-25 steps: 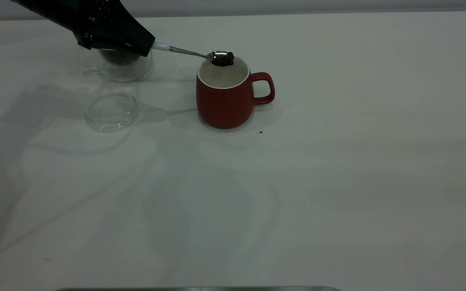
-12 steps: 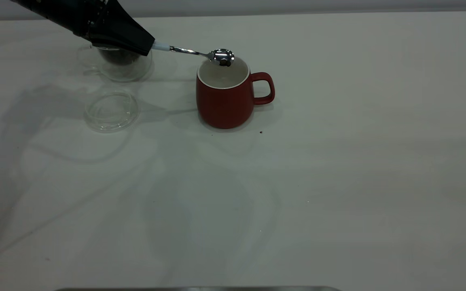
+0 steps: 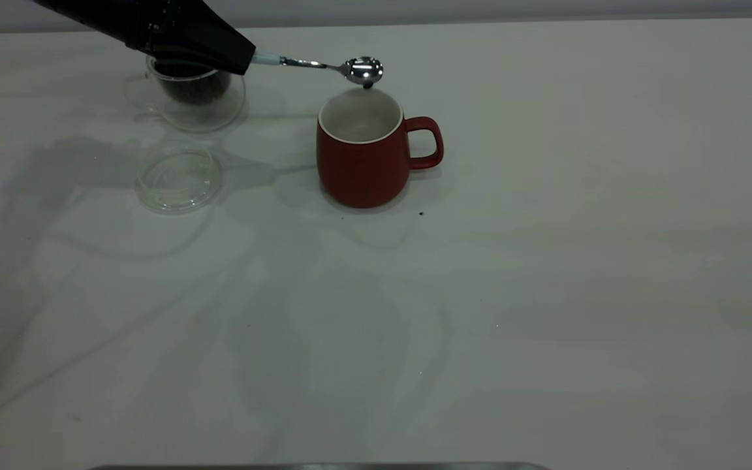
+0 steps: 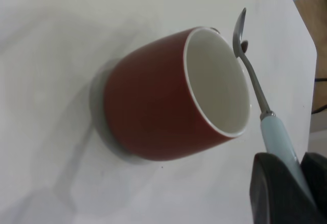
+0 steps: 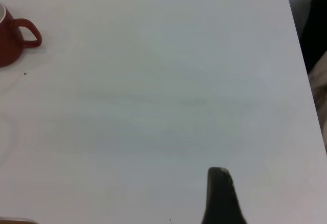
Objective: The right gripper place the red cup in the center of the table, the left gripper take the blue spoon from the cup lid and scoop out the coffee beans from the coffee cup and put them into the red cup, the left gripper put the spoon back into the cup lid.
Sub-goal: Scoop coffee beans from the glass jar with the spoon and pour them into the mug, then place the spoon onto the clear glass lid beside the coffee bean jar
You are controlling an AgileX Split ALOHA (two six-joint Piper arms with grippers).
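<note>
1 bean clings to the risen, emptier blue spoon [image 3: 350, 66].

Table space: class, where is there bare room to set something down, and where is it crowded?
Free: the wide table right of and in front of the red cup. Crowded: the far left corner, where coffee cup, cup lid and left gripper with the blue spoon cluster.

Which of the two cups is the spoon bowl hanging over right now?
The red cup, opaque with a white inside. The clear glass coffee cup sits under the left hand.
</note>
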